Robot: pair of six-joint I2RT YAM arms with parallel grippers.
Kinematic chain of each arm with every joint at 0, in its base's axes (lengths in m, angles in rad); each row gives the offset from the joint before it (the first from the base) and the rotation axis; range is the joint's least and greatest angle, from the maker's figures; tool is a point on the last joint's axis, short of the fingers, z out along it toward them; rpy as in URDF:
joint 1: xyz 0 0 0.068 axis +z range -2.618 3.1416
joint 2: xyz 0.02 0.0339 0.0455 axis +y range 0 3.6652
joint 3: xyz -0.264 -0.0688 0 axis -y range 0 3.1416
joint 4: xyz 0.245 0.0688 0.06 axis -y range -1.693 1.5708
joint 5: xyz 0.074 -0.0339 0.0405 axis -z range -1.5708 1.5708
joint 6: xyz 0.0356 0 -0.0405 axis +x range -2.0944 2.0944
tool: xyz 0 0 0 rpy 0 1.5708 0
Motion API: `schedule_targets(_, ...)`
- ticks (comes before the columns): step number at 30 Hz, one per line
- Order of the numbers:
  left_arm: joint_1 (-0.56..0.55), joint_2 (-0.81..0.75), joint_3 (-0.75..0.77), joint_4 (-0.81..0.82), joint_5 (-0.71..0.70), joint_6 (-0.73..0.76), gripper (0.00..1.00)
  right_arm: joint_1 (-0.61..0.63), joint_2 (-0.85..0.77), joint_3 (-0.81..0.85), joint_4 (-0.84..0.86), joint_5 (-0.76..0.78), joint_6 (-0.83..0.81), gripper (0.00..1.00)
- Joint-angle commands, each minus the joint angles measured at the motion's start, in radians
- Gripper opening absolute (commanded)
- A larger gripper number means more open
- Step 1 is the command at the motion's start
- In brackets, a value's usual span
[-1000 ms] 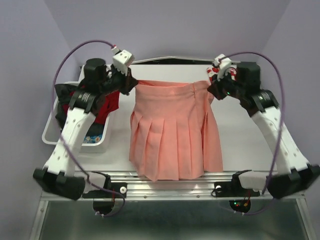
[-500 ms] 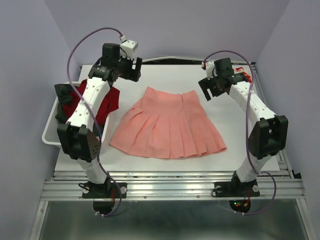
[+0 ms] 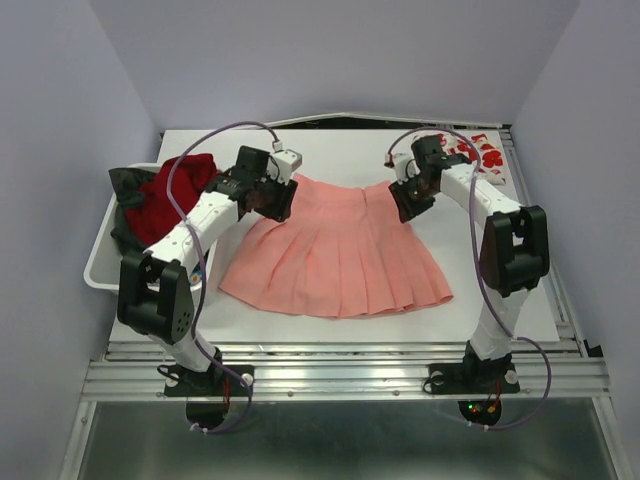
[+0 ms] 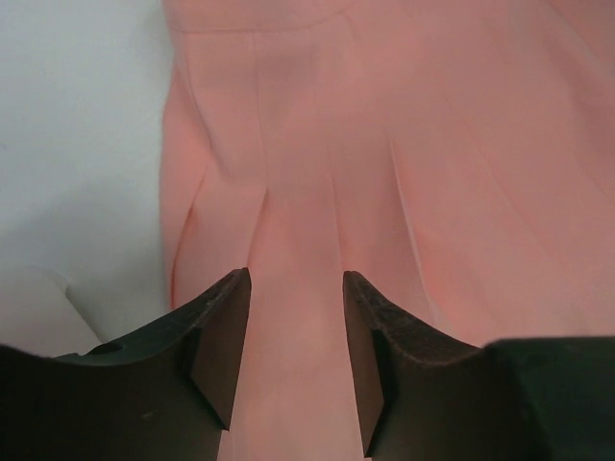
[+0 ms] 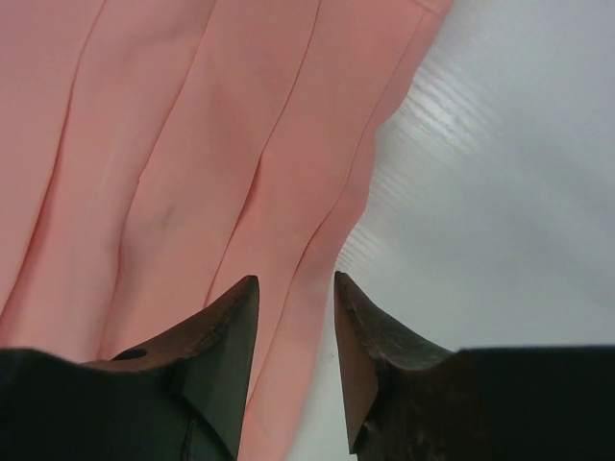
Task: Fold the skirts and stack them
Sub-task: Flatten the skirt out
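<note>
Pink pleated skirt: lay flat in the middle of the table, with the waistband toward the far side and the hem fanned out toward the arm bases.
Left gripper: hung low over the skirt's left waist corner, its fingers pointing down at the pleats. The jaws were partly parted with cloth lying flat in the gap, and nothing was pinched that I could see.
Right gripper: was poised over the right waist corner, at the side edge where pink met bare table. Its jaws were likewise partway apart and held nothing.
Flower-print skirt: white with red flowers, it lay at the far right corner of the table, well apart from the pink one.
Bin: white, at the table's left edge, with a red garment and a dark garment heaped in it.
</note>
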Motion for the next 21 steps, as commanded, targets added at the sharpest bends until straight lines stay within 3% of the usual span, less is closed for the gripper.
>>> schedule_targets(1, -0.035, -0.004, -0.036, 0.036, -0.018, 0.006, 0.53, 0.009, 0.033, -0.06, -0.014, -0.015, -0.042, 0.38)
schedule_targets(5, -0.036, 0.035, -0.044, 0.071, 0.005, 0.006, 0.51, 0.029, 0.036, -0.201, 0.027, 0.052, -0.07, 0.33)
schedule_targets(8, -0.032, 0.054, 0.014, 0.101, 0.036, 0.025, 0.64, 0.029, 0.01, -0.235, 0.04, 0.031, -0.059, 0.35)
schedule_targets(9, -0.028, 0.068, 0.042, 0.105, 0.03, 0.029, 0.75, 0.029, -0.011, -0.222, 0.035, 0.019, -0.038, 0.38)
schedule_targets(12, -0.015, 0.163, 0.195, 0.085, -0.001, 0.028, 0.84, 0.029, -0.033, -0.156, 0.03, -0.004, 0.029, 0.43)
schedule_targets(16, 0.004, 0.349, 0.437, 0.016, 0.002, 0.037, 0.86, 0.02, -0.044, 0.002, 0.032, -0.009, 0.106, 0.58)
schedule_targets(21, 0.008, 0.464, 0.556, -0.006, 0.054, 0.042, 0.87, 0.002, -0.013, 0.113, 0.03, 0.022, 0.165, 0.71)
